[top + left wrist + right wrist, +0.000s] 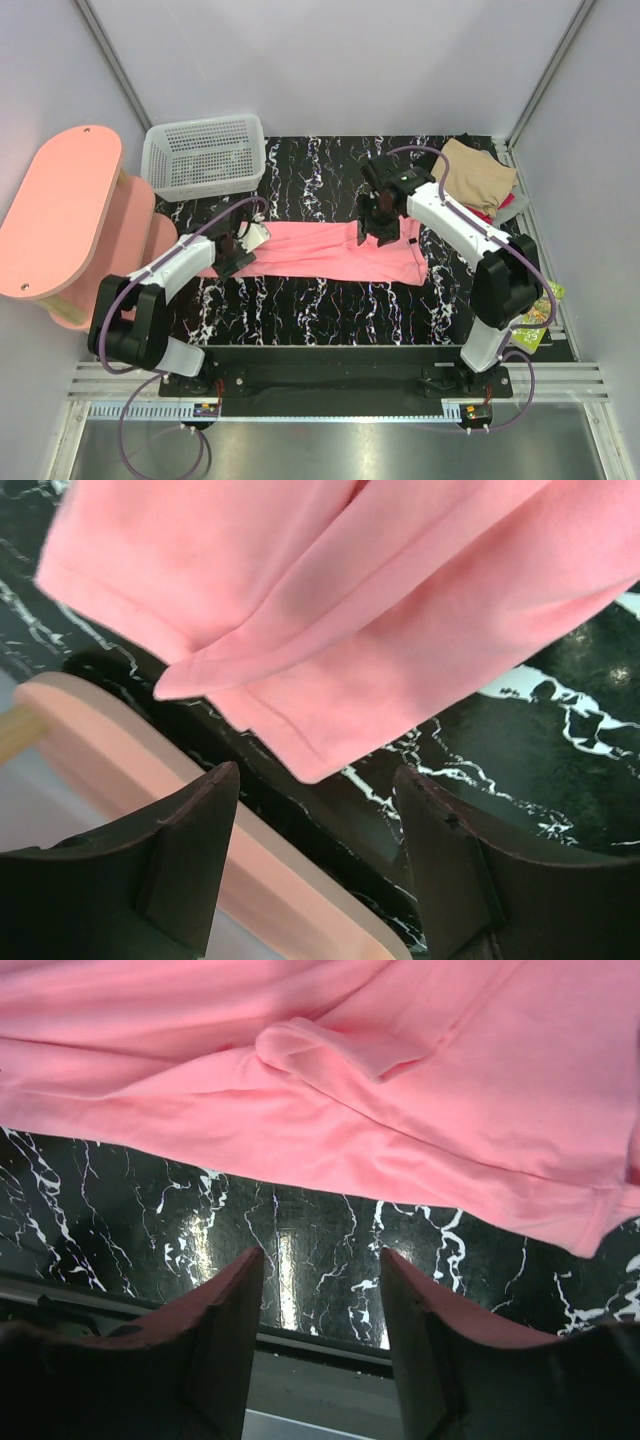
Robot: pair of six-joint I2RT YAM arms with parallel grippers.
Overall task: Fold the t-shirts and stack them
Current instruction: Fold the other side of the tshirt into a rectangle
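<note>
One bright pink t-shirt (320, 250) lies folded into a long band across the middle of the black marble table (330, 310). My left gripper (230, 258) hovers at its left end, open and empty; the left wrist view shows the shirt's (350, 610) hem corner just beyond my left gripper (318, 780). Over the band's upper right part is my right gripper (372, 232), also open with nothing held. In the right wrist view the shirt (350, 1090) lies just beyond my right gripper (320, 1260). At the back right corner folded t-shirts are stacked, tan (478, 175) over red (507, 206).
A white mesh basket (205, 155) stands at the back left. The pink oval-topped stool (60, 210) stands on the table at its left edge, its rim (150, 780) close under my left fingers. A green book (540, 318) lies by the right edge.
</note>
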